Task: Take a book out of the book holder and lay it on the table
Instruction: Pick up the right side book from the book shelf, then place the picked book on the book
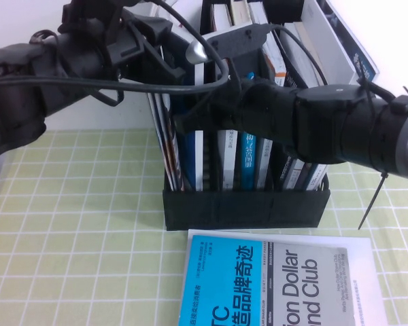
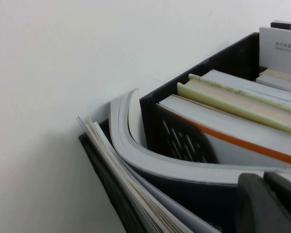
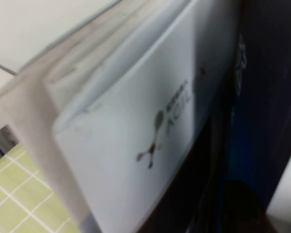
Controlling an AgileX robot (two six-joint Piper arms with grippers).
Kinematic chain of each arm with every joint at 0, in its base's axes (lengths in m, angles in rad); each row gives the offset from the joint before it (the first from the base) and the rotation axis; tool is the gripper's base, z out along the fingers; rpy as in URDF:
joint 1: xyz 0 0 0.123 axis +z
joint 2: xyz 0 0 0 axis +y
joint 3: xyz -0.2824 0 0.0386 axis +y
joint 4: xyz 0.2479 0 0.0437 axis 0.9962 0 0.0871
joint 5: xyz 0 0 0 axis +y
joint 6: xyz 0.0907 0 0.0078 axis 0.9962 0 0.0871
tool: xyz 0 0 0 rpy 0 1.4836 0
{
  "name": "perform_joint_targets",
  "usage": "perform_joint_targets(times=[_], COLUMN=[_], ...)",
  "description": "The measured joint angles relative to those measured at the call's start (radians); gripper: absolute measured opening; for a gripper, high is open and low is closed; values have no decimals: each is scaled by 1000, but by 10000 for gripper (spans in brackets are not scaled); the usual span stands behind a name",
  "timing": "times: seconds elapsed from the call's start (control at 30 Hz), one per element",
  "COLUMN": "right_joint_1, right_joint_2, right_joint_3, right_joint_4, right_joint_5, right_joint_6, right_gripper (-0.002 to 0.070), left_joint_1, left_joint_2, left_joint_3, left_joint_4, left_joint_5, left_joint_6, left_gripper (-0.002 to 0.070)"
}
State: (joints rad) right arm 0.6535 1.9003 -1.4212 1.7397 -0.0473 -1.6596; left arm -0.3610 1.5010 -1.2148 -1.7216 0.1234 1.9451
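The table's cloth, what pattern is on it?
Light green with white grid lines on the table, clearest in the high view.

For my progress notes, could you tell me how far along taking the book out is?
Not done yet: only the Dollar Club book lies on the table. In hand: the right pincer is at the blue book's front edge in the book holder, left side; the left pincer hovers above. Left: the white magazine stands slotted, not yet lifted out.
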Motion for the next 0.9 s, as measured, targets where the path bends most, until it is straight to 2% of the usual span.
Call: perform_joint_targets(times=[0.27,0.57,0.9], right_joint_1=[-4,-51,-70], right_joint_2=[-48,-195,-405], right_joint_3=[12,-8,-26], right_joint_4=[0,18,-11], right_joint_5=[-22,16,193], right_joint_6=[-15,-68,-100], right_gripper=[134,134,134], left_joint_1=[24,116,124], left_joint_2=[-2,-10,-39], left_joint_3=[0,0,0], left_joint_4=[0,13,353], left_joint_5=[-6,168,245], left_joint_6=[-21,-165,-479], left_gripper=[-3,-3,-3])
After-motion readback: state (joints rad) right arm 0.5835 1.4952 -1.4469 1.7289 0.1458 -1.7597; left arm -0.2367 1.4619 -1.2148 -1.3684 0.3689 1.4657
